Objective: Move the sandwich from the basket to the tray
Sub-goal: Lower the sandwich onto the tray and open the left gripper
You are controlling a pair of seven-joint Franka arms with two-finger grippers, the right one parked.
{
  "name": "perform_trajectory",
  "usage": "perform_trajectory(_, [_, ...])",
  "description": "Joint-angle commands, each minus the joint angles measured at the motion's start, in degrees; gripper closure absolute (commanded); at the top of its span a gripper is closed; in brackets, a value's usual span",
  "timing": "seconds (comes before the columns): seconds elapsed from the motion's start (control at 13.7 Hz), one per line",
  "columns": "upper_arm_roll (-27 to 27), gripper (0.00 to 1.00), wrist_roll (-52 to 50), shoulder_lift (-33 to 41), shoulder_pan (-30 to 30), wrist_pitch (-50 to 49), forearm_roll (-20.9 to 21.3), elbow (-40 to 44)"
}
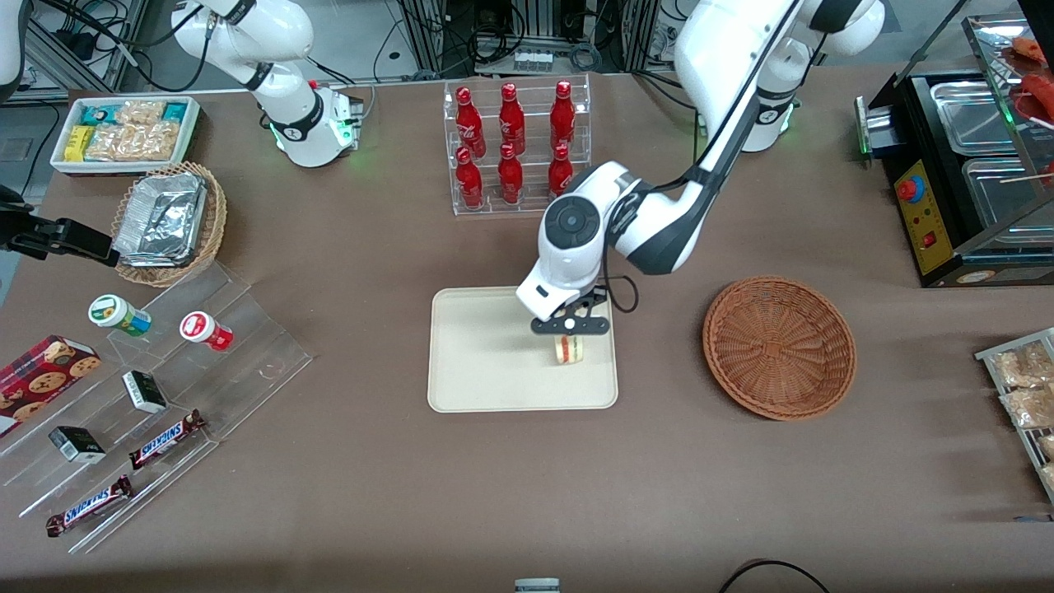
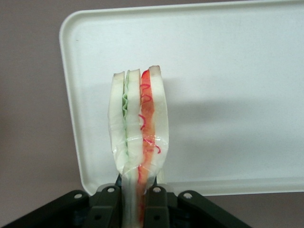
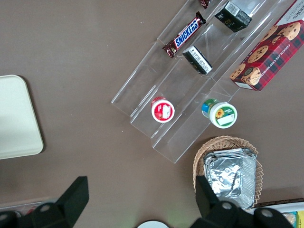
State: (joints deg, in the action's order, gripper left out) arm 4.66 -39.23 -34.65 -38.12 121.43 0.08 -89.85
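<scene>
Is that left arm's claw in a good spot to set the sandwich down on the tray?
Probably yes. The claw is shut on the sandwich directly above the tray, and the patch beneath looks bare.

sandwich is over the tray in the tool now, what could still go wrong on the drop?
1. The tool grips the sandwich by its narrow end, so it could tip or roll on release.
2. It hangs over the tray near the rim toward the basket; a tumble could carry it off the tray.
3. The pinched layers look squeezed; the wrap may cling to the fingers.
</scene>
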Motion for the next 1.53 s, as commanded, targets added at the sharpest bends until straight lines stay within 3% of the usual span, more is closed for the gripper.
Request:
perform_trajectory(0.0, [-0.1,1.00,4.5,-2.3,-0.2,-1.9,-1.3,3.2])
perform_trajectory(0.29, [-0.1,1.00,9.3,-3.9,0.1,-1.5,-3.3,3.3])
perform_trajectory(1.17, [-0.4,1.00,8.4,-6.7,1.4,2.8,-3.2,3.4])
perform_trajectory(1.31, [-0.5,0.10,8.4,-6.7,1.4,3.1,-3.2,3.4])
perform_trajectory(1.39, [-0.5,0.00,8.2,-6.7,1.4,4.0,-3.2,3.4])
perform_trajectory(1.46, [-0.4,0.00,8.1,-6.7,1.4,4.2,-3.2,3.4])
